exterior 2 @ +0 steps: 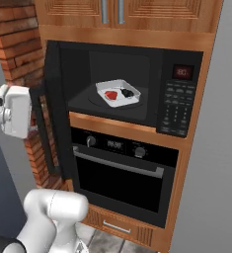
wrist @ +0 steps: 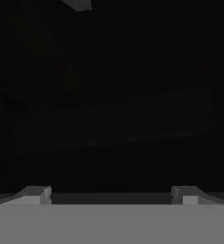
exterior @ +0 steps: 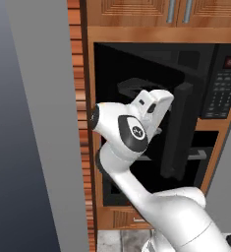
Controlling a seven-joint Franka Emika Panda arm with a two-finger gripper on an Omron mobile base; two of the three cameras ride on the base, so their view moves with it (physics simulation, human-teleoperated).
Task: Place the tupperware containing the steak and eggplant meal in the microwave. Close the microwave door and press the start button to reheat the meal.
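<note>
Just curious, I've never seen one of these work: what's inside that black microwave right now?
Inside the microwave sits the tupperware on the dark floor, holding a red steak and a small dark piece beside it. The microwave door is swung open.

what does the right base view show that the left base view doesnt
Right base view: the tupperware resting inside the open microwave, with the red steak and a dark piece beside it, plus the oven with its silver bar handle below.

Left base view: the outer face of the microwave door, swung open towards the camera and covering most of the cavity, and a grey wall panel on the left.

Both: the keypad with its red display, the open door, the wooden cabinets above, the brick column and the white arm.
</note>
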